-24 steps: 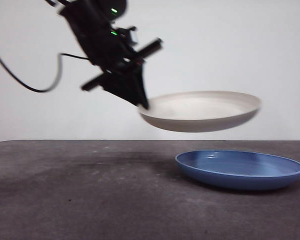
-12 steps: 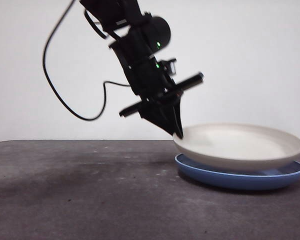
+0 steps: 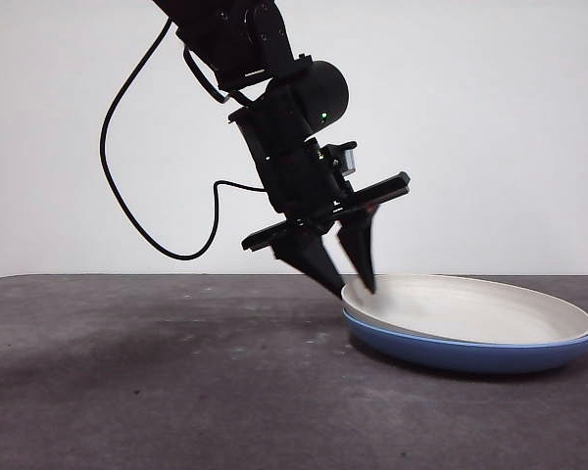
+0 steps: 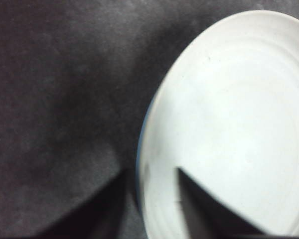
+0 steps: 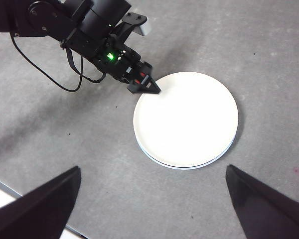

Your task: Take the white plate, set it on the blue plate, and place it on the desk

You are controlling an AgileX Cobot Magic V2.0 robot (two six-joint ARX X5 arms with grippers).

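Resting now inside the blue plate (image 3: 470, 354), the white plate (image 3: 470, 308) is let go — a moment ago it was held up high. The left pincer (image 3: 348, 279) is opened slightly at its rim; the right pincer (image 5: 149, 209) is kept open, far above the bench (image 3: 157, 392).

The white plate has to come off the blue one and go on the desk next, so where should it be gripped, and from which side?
Probably by the rim: the white plate lies nested flat in the blue plate, leaving only its thin raised edge to pinch. The left gripper, jaws open astride that edge, already sits at a workable side, slanting in from above.
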